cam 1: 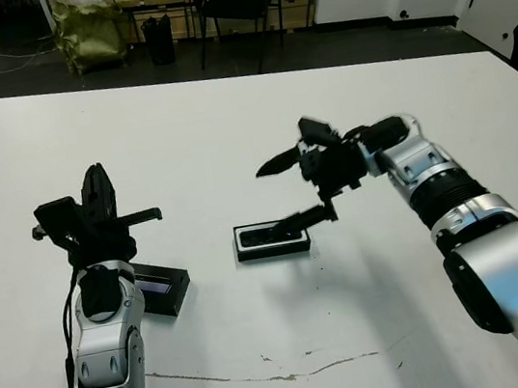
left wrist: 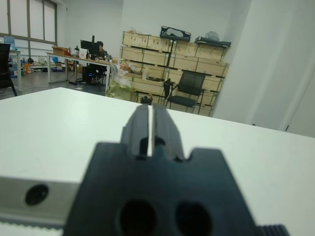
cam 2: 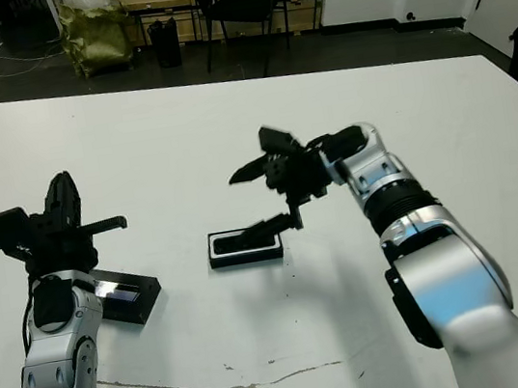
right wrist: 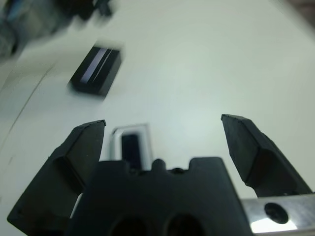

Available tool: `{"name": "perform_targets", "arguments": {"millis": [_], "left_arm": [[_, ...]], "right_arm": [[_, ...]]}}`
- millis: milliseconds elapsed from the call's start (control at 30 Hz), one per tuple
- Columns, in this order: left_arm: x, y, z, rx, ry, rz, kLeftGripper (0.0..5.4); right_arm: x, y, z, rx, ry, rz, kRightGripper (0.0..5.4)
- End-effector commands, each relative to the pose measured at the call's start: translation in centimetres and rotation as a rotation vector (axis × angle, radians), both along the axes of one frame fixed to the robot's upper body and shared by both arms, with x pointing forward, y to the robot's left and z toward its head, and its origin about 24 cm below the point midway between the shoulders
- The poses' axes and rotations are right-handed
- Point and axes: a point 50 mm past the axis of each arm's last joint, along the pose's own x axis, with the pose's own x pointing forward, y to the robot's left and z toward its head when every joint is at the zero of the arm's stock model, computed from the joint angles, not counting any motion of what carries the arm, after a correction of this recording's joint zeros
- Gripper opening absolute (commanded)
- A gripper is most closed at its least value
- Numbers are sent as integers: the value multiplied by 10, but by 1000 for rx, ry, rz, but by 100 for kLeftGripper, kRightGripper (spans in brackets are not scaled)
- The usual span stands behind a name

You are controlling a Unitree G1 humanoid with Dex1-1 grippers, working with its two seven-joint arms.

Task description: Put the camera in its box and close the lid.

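Table point(cam 1: 229, 120): one white table, with a thin dark crack line along its near edge.
Left gripper point(cam 1: 96, 184): one, raised above the table, well to the left of the box; its two black fingers point(left wrist: 147, 129) are pressed together, only a thin slit between them, grasping nothing.
Lid point(cam 1: 161, 289): one flat black cover with a pale stripe, lying on the table to the left of the box and a little nearer the robot, partly hidden behind the left arm, apart from the box.
Box point(cam 1: 272, 242): one shallow tray, black outside with a white lining, resting flat on the table at the middle, uncovered.
Camera point(cam 1: 269, 237): one slim black bar lying inside the box, along its length.
Right gripper point(cam 1: 295, 188): one, hovering just above the right end of the box; its two fingers are spread wide, released, one finger high and the other down near the box's right end, holding nothing. The lower finger does not touch the box.
Chair point(cam 1: 240, 2): one black chair beyond the far edge of the table.
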Motion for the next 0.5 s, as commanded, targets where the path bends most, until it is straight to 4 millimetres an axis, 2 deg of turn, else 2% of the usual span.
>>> {"name": "perform_targets", "arguments": {"millis": [33,133,233,500], "left_arm": [[-1,1,-7,6,35,1,0],[0,0,-6,6,33,2,0],[0,0,-6,5,32,-1,0],[-2,4,-2,32,27,-19,0]], "right_arm": [[3,-17,6,115,-37,-211,530],[1,-24,6,211,-85,-337,480],[-3,-32,1,214,-150,-429,410],[-24,-47,-15,229,-319,-535,224]]}}
